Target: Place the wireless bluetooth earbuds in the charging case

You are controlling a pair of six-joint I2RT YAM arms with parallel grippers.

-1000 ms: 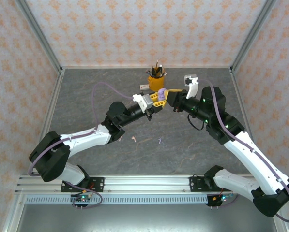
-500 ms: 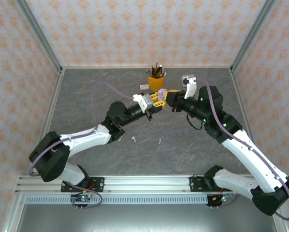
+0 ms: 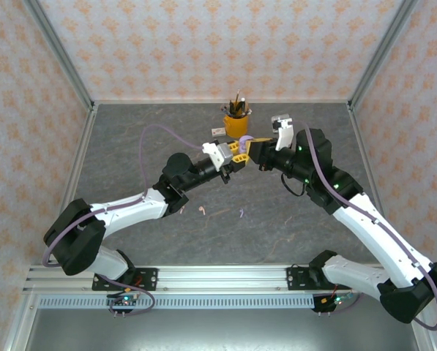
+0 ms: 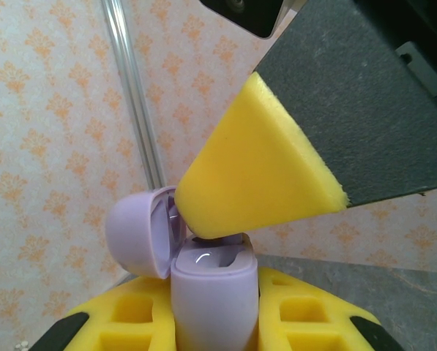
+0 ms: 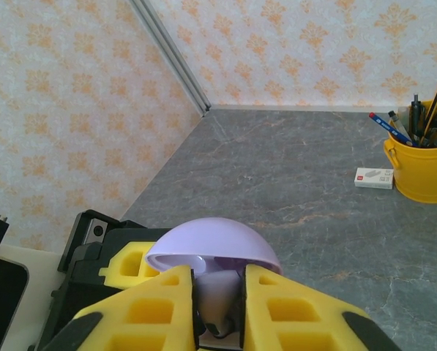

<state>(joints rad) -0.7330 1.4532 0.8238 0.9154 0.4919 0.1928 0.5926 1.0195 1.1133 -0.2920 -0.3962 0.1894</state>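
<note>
My left gripper [image 3: 238,150] is shut on a lilac charging case [image 4: 214,292], held upright in the air above mid-table, its lid [image 4: 137,234] swung open to the left. My right gripper [image 3: 253,145] meets it from the right, and one of its yellow pads [image 4: 255,175] dips onto the case's open top. Between the right gripper's [image 5: 218,296] pads sits a pale lilac earbud [image 5: 221,303], gripped on both sides, under the domed lid [image 5: 213,245]. A pink earbud [image 3: 201,210] and a lilac earbud [image 3: 242,213] lie loose on the table below.
A yellow pencil cup [image 3: 236,123] stands at the back of the grey table, just behind the grippers, with a small white eraser [image 3: 217,131] to its left. Patterned walls close in the left, back and right sides.
My right gripper has lowered a little, closer over the open case. The left arm and the case have stayed put.
</note>
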